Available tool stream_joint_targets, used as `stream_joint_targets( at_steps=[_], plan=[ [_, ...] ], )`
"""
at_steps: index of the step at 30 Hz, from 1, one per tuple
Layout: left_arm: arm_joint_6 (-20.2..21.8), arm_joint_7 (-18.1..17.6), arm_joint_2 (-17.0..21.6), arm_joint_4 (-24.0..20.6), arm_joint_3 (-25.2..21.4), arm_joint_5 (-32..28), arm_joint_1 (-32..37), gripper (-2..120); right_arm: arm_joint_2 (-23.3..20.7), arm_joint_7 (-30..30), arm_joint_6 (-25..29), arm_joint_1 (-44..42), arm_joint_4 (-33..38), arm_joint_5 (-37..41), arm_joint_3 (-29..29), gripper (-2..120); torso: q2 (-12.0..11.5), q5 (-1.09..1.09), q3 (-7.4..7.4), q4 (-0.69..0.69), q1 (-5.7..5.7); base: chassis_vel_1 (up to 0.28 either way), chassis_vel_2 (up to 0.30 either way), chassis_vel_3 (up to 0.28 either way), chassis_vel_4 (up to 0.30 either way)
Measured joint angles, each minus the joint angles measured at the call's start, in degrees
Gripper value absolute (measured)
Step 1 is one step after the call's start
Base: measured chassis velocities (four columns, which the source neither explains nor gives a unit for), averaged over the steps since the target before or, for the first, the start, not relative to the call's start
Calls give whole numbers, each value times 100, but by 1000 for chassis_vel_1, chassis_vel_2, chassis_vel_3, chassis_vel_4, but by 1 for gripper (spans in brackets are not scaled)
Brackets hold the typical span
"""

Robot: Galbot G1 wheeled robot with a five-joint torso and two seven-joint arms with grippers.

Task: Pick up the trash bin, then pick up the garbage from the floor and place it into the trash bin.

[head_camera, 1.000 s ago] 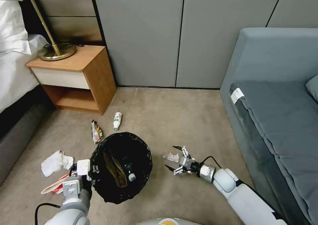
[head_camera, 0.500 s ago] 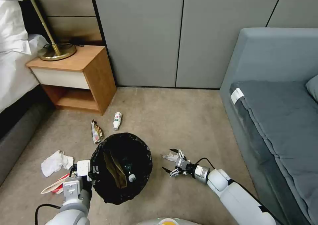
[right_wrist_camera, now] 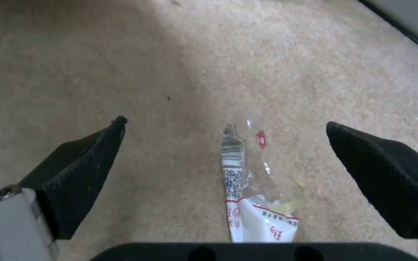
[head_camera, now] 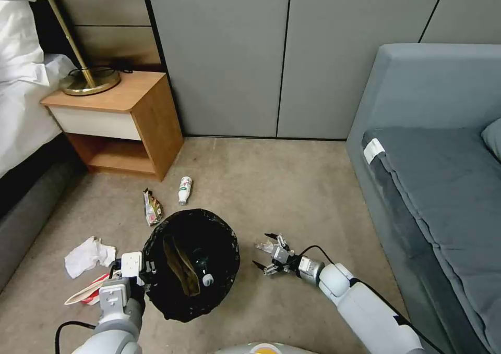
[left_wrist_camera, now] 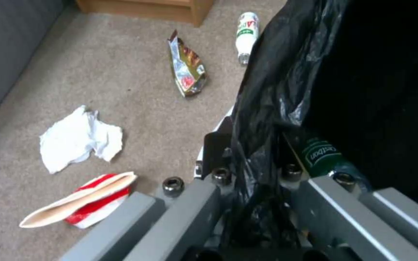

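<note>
A crumpled white tissue (head_camera: 87,255) and a red-and-white carton (head_camera: 86,290) are seen on the carpet (head_camera: 271,187) at far left. The trash bin (head_camera: 192,264) is held off the floor by its bag-lined rim, clamped in the left gripper (head_camera: 136,271). Beside it, the right gripper (head_camera: 265,251) is spread wide over a clear wrapper (right_wrist_camera: 255,188).

Left arm is bent in close at the robot's lower left, its left gripper (head_camera: 140,277) clamped tight, fingers (left_wrist_camera: 217,145) pinched together. Right arm stretches forward and low, wrist angled down, right gripper (head_camera: 267,251) spread wide, both black fingertips (right_wrist_camera: 81,174) well apart near the floor.
</note>
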Motion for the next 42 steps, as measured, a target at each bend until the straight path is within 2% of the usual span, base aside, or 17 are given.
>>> stream_joint_targets(
  at_steps=[13, 23, 25, 29, 33, 34, 36, 37, 39, 41, 42],
  plan=[
    [-5, 0, -24, 19, 22, 69, 23, 0, 276, 47, -21, 394, -834, -213, 279, 100, 0, -1, 0, 0, 0, 0, 0, 0, 0],
    [-8, -1, -26, 22, 40, 99, 48, 0, 381, 34, -21, 450, -1185, -147, 348, 98, 0, -1, 0, 0, -1, 0, 0, 0, 0],
    [-13, -2, -31, 23, 55, 114, 58, 0, 436, 9, -10, 447, -1297, -139, 365, 86, 0, -1, 0, -1, 0, 0, 0, 0, 0],
    [-20, -2, -34, 24, 57, 119, 71, 0, 493, -27, 10, 457, -1402, -117, 394, 78, 0, -1, 0, -1, 0, 0, 0, 0, 0],
    [-28, -3, -33, 26, 48, 122, 87, 0, 551, -65, 19, 466, -1516, -70, 412, 58, 0, 1, 0, 1, 0, 0, 0, 0, 0],
    [-28, -3, -33, 26, 48, 122, 87, 0, 551, -65, 19, 466, -1516, -70, 412, 58, 0, 1, 0, 1, 0, 0, 0, 0, 0],
    [-29, -4, -30, 27, 39, 122, 87, 0, 552, -81, 19, 465, -1537, -47, 421, 47, 0, 3, 0, 3, 0, 0, 0, 0, 0],
    [-29, -4, -30, 27, 39, 122, 87, 0, 552, -81, 19, 465, -1537, -47, 421, 47, 0, 3, 0, 3, 0, 0, 0, 0, 0],
    [-31, -4, -30, 32, 38, 122, 80, 0, 534, -90, 20, 446, -1544, -12, 439, 37, 0, 5, 0, 3, -1, 0, 0, 0, 0],
    [-31, -6, -32, 43, 46, 122, 67, 0, 502, -89, 20, 429, -1541, 13, 461, 29, 0, -1, 0, 2, -1, 0, 0, 0, 0],
    [-31, -6, -32, 43, 46, 122, 67, 0, 502, -89, 20, 429, -1541, 13, 461, 29, 0, -1, 0, 2, -1, 0, 0, 0, 0]
  ],
)
